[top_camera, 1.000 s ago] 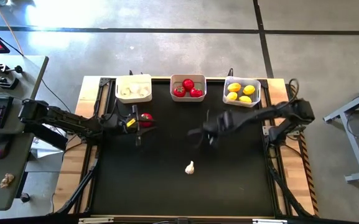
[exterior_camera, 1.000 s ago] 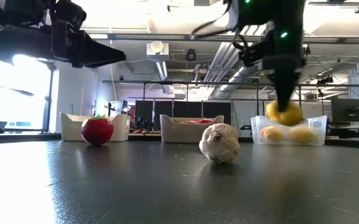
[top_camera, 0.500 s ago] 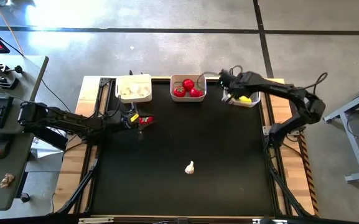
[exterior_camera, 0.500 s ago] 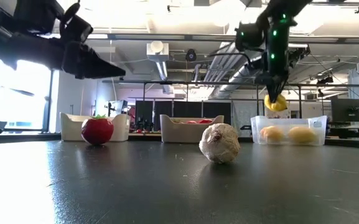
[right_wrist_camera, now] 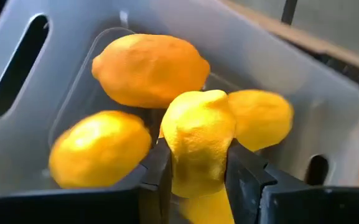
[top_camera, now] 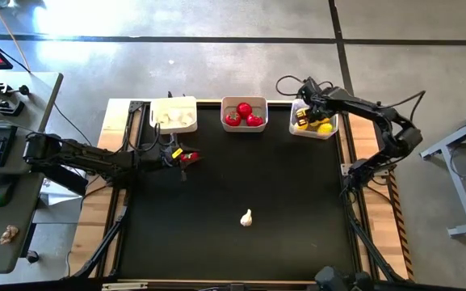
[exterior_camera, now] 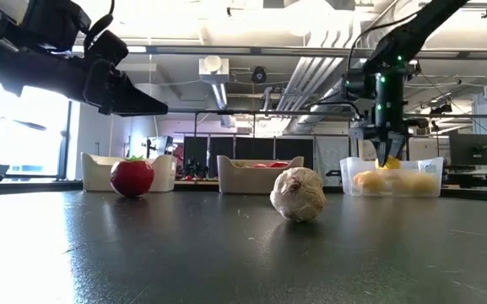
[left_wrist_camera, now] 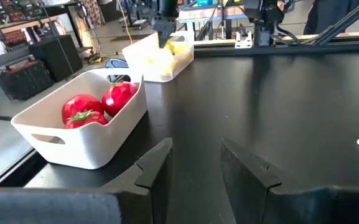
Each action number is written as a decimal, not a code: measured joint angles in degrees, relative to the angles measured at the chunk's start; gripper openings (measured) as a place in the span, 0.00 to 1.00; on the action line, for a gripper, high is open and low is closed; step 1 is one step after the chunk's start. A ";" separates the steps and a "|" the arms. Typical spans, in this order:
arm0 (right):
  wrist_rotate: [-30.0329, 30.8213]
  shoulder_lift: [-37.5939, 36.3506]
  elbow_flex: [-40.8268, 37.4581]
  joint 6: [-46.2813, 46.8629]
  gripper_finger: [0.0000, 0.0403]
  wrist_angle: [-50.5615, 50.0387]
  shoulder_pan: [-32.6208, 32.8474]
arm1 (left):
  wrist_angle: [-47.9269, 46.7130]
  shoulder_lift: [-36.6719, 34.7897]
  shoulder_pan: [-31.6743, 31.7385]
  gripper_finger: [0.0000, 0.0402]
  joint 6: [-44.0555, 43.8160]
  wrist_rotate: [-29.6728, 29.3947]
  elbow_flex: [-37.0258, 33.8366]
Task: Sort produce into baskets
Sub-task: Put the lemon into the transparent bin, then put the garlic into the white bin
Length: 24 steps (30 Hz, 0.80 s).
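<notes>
My right jaws [right_wrist_camera: 195,163] are clamped on a lemon [right_wrist_camera: 196,140] down inside the clear basket [top_camera: 314,120]; my left jaws [left_wrist_camera: 195,163] stand parted and empty beside a loose tomato [top_camera: 190,154]. That tomato and one garlic bulb [top_camera: 247,217] are left on the bench [top_camera: 281,226].

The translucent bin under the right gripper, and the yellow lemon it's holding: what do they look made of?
The translucent rounded-corner bin looks like frosted, semi-matte plastic: light passes through its walls and the handle slots are moulded. The yellow oval lemon in the right gripper looks like a toy, probably foam or soft plastic: its dimpled skin is matte.
</notes>
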 joint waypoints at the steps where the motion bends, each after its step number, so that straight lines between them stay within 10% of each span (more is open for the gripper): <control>1: -0.21 -0.02 -0.63 1.91 0.24 0.67 -0.05 | -0.02 0.00 0.00 0.29 -0.02 0.00 0.00; 15: -1.08 -0.02 1.59 3.00 0.64 -2.76 2.27 | -0.96 0.00 0.00 0.29 0.01 -0.17 0.00; 24: 2.67 -0.13 7.88 0.14 0.53 -10.25 13.66 | -4.98 0.00 0.00 0.29 -0.02 1.55 0.02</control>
